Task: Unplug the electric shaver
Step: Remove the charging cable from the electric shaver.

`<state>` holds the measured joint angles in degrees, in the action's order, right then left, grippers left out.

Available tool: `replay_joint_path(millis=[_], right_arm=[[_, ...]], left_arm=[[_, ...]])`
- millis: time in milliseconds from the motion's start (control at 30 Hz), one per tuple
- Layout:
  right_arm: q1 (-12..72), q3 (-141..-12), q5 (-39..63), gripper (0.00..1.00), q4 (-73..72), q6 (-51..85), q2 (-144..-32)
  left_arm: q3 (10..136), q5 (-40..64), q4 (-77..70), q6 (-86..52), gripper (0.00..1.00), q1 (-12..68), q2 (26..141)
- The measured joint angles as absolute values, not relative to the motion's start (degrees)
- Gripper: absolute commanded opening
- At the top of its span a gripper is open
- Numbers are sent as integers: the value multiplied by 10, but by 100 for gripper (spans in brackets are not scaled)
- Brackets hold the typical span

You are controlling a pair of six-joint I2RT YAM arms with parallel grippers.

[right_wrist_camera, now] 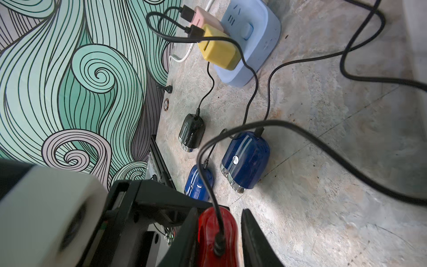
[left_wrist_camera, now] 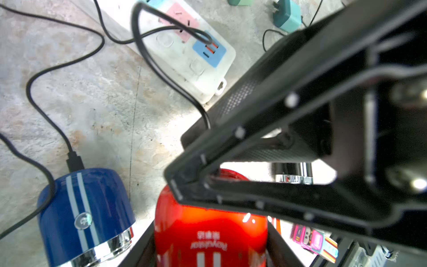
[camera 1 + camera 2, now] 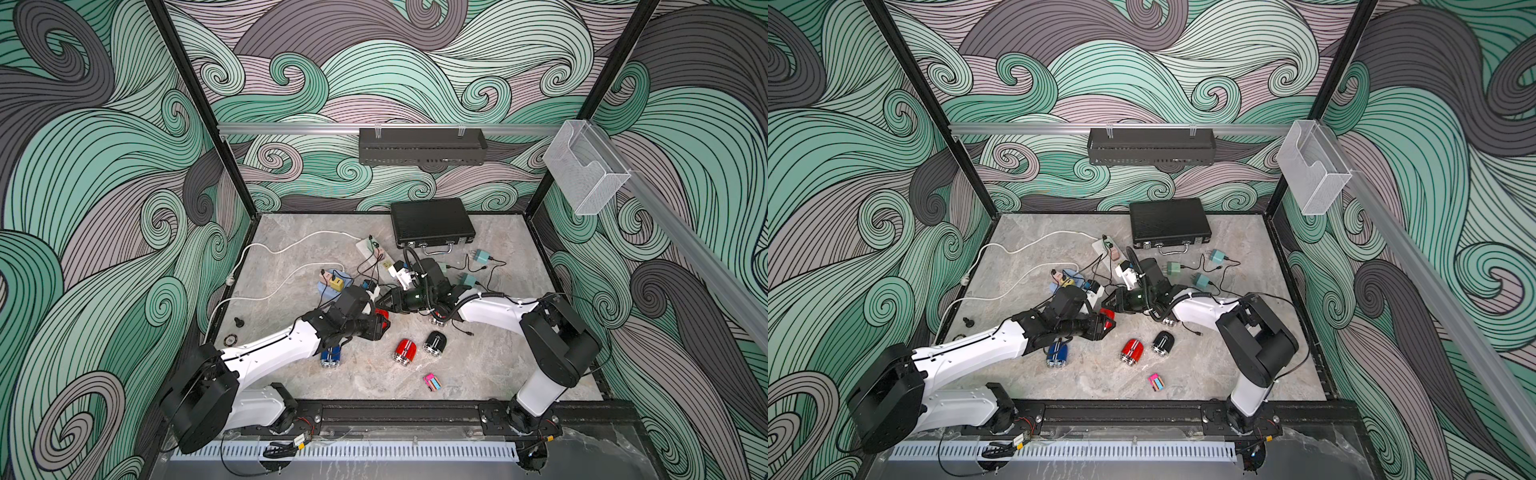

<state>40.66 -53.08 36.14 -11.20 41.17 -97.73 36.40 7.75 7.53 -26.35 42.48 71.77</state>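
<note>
My left gripper point(image 3: 380, 325) point(image 2: 210, 249) is shut on a red electric shaver point(image 3: 381, 314) point(image 3: 1106, 314) point(image 2: 208, 231), held just above the table's middle. A black plug point(image 1: 218, 245) sits in the shaver's end point(image 1: 206, 231), and its cable point(image 1: 201, 148) loops away. In the left wrist view a black cable runs to the blue USB panel of a white power strip point(image 2: 198, 71). My right gripper point(image 3: 385, 305) point(image 1: 220, 211) is open, its fingers point(image 1: 251, 231) on either side of the plug end; one touches the shaver and the other stands slightly clear.
A blue shaver point(image 3: 330, 357) point(image 2: 85, 215), a red one point(image 3: 403, 350) and a black one point(image 3: 435, 342) lie nearby, with a pink toy point(image 3: 433, 381). A light blue socket hub point(image 3: 330, 286) point(image 1: 251, 41) holds adapters. Behind are a black case point(image 3: 432, 224), teal adapters point(image 3: 482, 257) and tangled cables.
</note>
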Motion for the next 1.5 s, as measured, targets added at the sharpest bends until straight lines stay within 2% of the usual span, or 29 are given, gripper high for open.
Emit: replay_joint_path(millis=[633, 1200, 1500], right_arm=[[407, -529, 382, 22, -159, 437, -989], [407, -529, 398, 7, -187, 451, -1011], [407, -529, 398, 7, -186, 449, -1011]], left_arm=[[351, 97, 76, -263, 0, 402, 700], [338, 111, 72, -265, 0, 394, 689], [335, 115, 69, -265, 0, 391, 686]])
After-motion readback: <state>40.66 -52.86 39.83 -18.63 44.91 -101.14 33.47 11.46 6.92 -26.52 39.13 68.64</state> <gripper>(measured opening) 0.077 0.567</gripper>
